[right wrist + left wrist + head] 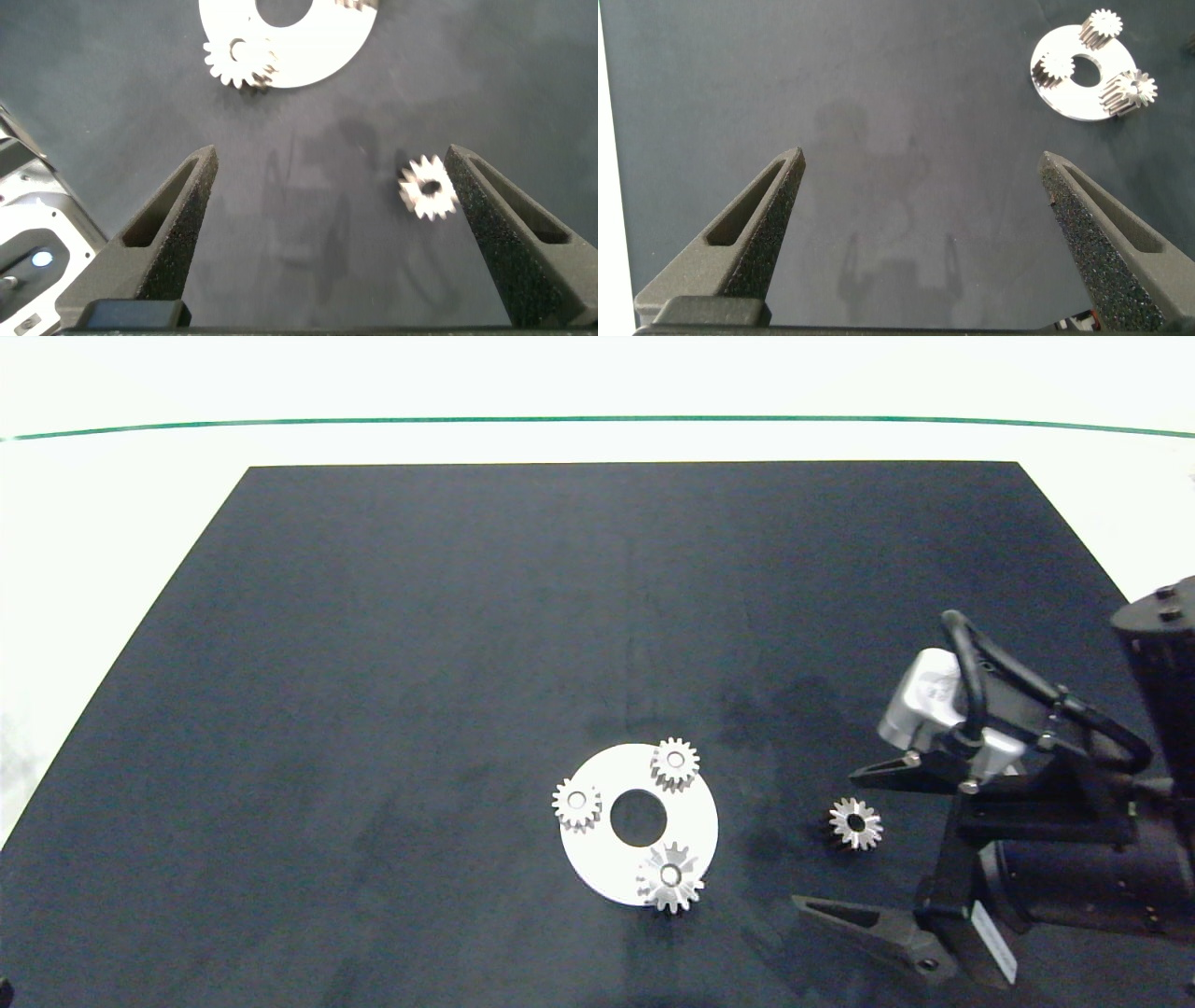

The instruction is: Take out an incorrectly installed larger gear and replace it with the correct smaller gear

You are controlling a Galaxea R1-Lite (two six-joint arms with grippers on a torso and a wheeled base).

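Across the left half of the head view nothing but bare black mat [373,709] shows, save for the tip of the left arm in the bottom left corner; its wrist camera shows the left gripper [920,173] released, fingers spread wide over empty mat, with the white disc [1074,93] far off in the upper right of that frame. Just right of centre, low in the head view, lies the white disc [695,821] with a round hole in its middle and three gears seated on it: one fine-toothed gear [576,804] at its left edge, another [674,763] at its top, and the larger gear [670,876], long-toothed, at its bottom edge, overhanging the rim slightly. Right of the disc, apart from it on the mat, sits the smaller gear [855,823]. Further right, the right gripper [822,840] comes in from the frame's right edge with fingers parted and holding nothing; in its wrist view the smaller gear [428,188] lies just beside the inner face of one finger [509,233], and the larger gear [238,63] is ahead near the disc's edge. I judge the removal step not yet done, since the larger gear is on its seat. The next move calls for passing the loose gear without knocking it, then closing on the larger gear and lifting it straight up. Room is generous to the left and above the disc; the tight spots are the loose gear and the mat's near edge.
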